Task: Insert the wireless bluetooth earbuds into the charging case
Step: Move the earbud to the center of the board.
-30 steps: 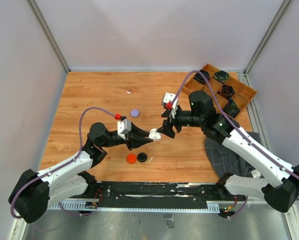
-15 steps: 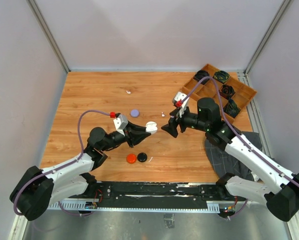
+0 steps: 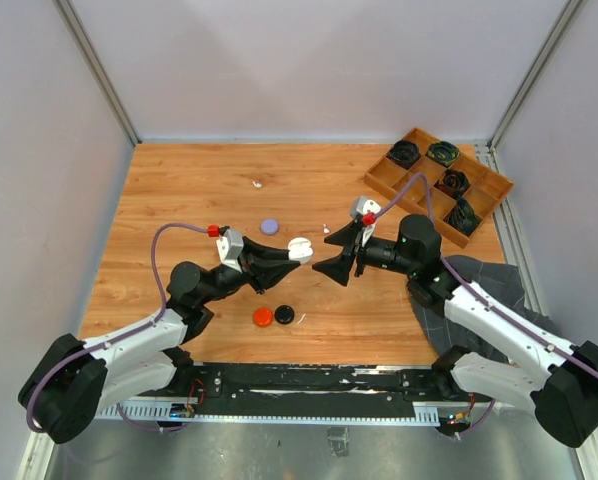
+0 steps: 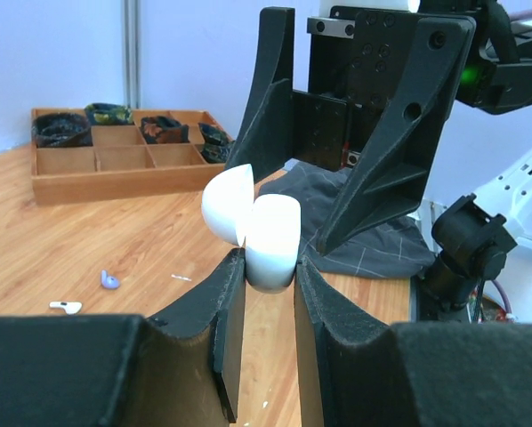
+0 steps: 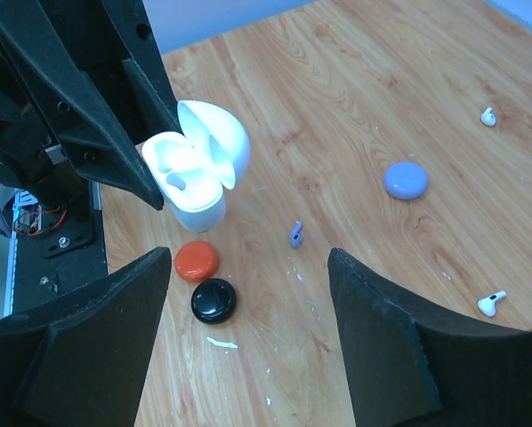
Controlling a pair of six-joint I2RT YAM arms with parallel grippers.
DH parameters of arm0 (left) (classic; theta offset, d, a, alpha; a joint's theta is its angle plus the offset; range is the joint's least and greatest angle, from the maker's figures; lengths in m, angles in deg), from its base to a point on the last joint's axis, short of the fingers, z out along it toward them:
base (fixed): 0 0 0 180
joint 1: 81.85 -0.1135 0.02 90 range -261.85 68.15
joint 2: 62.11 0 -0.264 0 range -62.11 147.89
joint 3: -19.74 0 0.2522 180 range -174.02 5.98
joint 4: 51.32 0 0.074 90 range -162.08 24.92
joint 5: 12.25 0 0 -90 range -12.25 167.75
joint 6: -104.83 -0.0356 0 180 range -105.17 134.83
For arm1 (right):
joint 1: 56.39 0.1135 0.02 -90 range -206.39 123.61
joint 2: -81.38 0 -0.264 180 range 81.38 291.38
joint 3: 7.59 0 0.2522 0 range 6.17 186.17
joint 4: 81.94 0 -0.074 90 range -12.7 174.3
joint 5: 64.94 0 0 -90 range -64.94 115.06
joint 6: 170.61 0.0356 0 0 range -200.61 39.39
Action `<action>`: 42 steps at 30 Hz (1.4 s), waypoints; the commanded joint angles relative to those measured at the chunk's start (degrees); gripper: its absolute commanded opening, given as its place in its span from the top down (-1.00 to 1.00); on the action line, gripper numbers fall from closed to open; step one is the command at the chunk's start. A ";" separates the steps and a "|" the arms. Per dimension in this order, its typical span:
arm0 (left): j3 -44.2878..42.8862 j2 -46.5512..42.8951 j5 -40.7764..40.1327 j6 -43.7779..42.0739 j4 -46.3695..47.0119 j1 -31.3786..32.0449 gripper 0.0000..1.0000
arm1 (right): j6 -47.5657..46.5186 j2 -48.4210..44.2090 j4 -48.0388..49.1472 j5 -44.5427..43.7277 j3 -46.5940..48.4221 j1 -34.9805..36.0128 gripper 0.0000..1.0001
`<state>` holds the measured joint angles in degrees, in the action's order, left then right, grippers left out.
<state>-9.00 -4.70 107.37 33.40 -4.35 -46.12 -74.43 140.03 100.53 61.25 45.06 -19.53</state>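
Note:
My left gripper (image 3: 291,257) is shut on a white charging case (image 3: 300,250) and holds it above the table with its lid open. The left wrist view shows the case (image 4: 270,233) pinched between the pads. My right gripper (image 3: 337,252) is open and empty, just right of the case and facing it. In the right wrist view the open case (image 5: 191,174) is upper left. A pale purple earbud (image 5: 295,234) lies on the wood beside it. One white earbud (image 5: 490,303) lies at the right and another (image 5: 487,116) farther off. Another purple bud (image 4: 110,281) shows in the left wrist view.
A red puck (image 3: 263,317) and a black puck (image 3: 284,314) lie near the front edge. A purple puck (image 3: 269,227) lies at mid-table. A wooden compartment tray (image 3: 387,176) with black coiled bundles stands at the back right. A grey cloth (image 3: 474,290) lies under the right arm.
The right arm has come down a little and its gripper now stands apart from the case. The left gripper has carried the case a little away and upward.

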 commanded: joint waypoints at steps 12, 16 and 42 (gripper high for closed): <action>3.78 -6.58 -18.66 -1.28 -4.58 -2.89 0.99 | -3.80 15.39 -4.08 -17.55 8.54 -4.27 -0.40; 5.80 -5.78 -18.59 -2.73 -2.88 -3.95 0.99 | -5.56 24.32 -7.63 -22.53 14.51 -5.02 -0.37; 3.42 -4.15 -15.81 -4.69 -8.63 -6.28 0.99 | -3.22 57.92 -20.24 -30.62 39.24 -6.47 0.23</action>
<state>-3.71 -9.14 90.65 29.42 -12.85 -51.89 -77.91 195.55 83.31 30.87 81.89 -25.30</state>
